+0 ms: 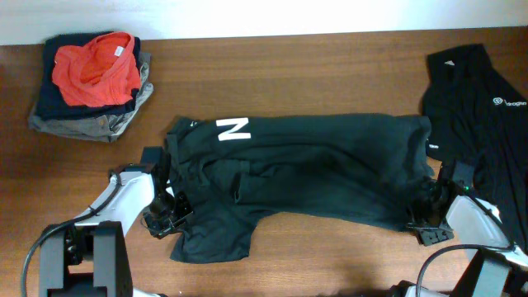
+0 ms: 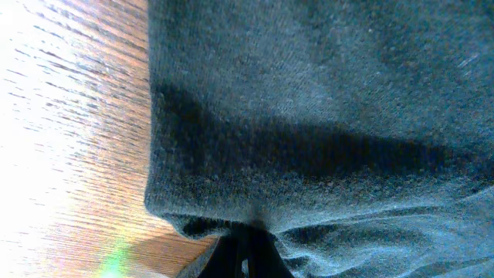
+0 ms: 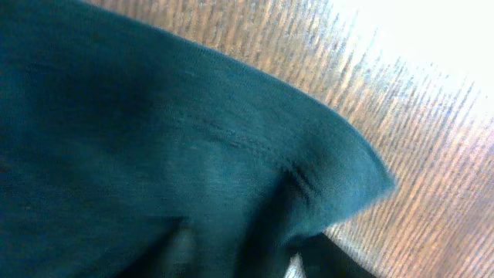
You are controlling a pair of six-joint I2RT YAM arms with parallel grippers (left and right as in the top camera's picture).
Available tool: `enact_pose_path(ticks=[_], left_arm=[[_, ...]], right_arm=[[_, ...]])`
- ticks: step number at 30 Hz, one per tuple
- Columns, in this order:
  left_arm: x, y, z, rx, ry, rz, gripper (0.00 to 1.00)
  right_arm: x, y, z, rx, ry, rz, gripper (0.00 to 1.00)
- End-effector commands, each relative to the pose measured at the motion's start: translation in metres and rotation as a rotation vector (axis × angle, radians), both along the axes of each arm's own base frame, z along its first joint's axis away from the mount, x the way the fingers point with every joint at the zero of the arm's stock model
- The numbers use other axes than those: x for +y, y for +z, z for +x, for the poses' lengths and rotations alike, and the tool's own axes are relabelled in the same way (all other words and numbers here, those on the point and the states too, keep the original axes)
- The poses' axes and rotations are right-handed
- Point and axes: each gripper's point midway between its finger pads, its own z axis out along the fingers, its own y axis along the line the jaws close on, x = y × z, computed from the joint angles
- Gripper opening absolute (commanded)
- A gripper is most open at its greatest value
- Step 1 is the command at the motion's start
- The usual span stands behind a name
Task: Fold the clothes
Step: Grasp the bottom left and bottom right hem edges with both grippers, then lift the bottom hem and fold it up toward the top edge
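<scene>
A black shirt (image 1: 330, 165) with a white N print (image 1: 233, 129) lies spread sideways across the middle of the table. My left gripper (image 1: 165, 216) sits at its lower left edge. In the left wrist view this gripper (image 2: 247, 247) is shut, pinching a folded edge of the shirt (image 2: 309, 116). My right gripper (image 1: 425, 216) is at the shirt's lower right corner. The right wrist view is blurred: the shirt's hemmed corner (image 3: 154, 154) drapes over the jaws and both dark fingers show. A second black shirt (image 1: 478, 107) with a small white logo lies at the far right.
A stack of folded clothes (image 1: 91, 115) with a red garment (image 1: 95, 70) on top sits at the back left. Bare wooden table (image 1: 330, 256) runs along the front edge, and a strip of it (image 1: 313, 74) behind the shirt.
</scene>
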Motion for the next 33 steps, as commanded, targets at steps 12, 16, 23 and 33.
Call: enact_pose_path(ticks=[12,16,23,33], left_arm=[[-0.004,0.003,-0.017,0.062,-0.036,-0.025,0.01],[-0.004,0.019,-0.009,0.002,-0.037,-0.025,0.01],[-0.009,0.058,0.014,-0.145,-0.032,-0.051,0.01],[-0.013,0.082,0.054,-0.303,-0.016,-0.07,0.01]], right_arm=[[0.002,-0.002,-0.029,0.148,-0.02,0.01,0.04],[-0.001,0.014,-0.023,0.16,-0.019,0.015,0.04],[-0.008,0.04,-0.007,0.141,-0.02,0.009,0.05],[-0.016,0.045,0.014,0.064,-0.022,-0.019,0.08]])
